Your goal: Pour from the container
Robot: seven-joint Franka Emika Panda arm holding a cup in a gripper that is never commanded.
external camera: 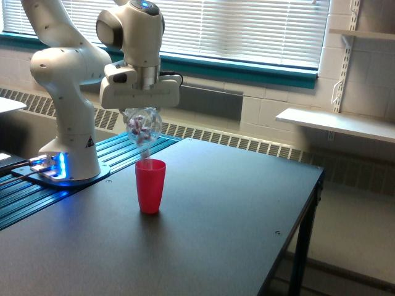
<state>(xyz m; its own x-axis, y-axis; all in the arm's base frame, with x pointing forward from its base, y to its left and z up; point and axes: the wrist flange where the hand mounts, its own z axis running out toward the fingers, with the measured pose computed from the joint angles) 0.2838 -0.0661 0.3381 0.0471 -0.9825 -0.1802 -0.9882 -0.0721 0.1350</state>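
At the exterior view's left, we are looking at one white arm (65,92) standing on its lit base, and it is carrying the gripper (142,110) out over the table (234,203). Under the gripper's broad white body we are seeing one container (143,126), a clear cup with a rounded bottom, hanging above and slightly to the left of the red cup (150,185) and tipping toward it. The fingers are hiding behind the cup and the gripper's body, so we are reading them as closed on the container only because it is hanging there with nothing else supporting it. Several small dark-red pieces are showing through the wall, too blurred for us to count, and a faint blur seems to be trailing down toward the red cup's rim, though we cannot tell for sure. We are judging the container light, thin-walled and smooth, so it is likely flexing or slipping under a hard squeeze; a moderate hold across its upper wall, clear of the mouth, is looking safest. Moving right, we are counting one red cup standing upright on one dark table, and two pale shelves (336,123) on the wall.
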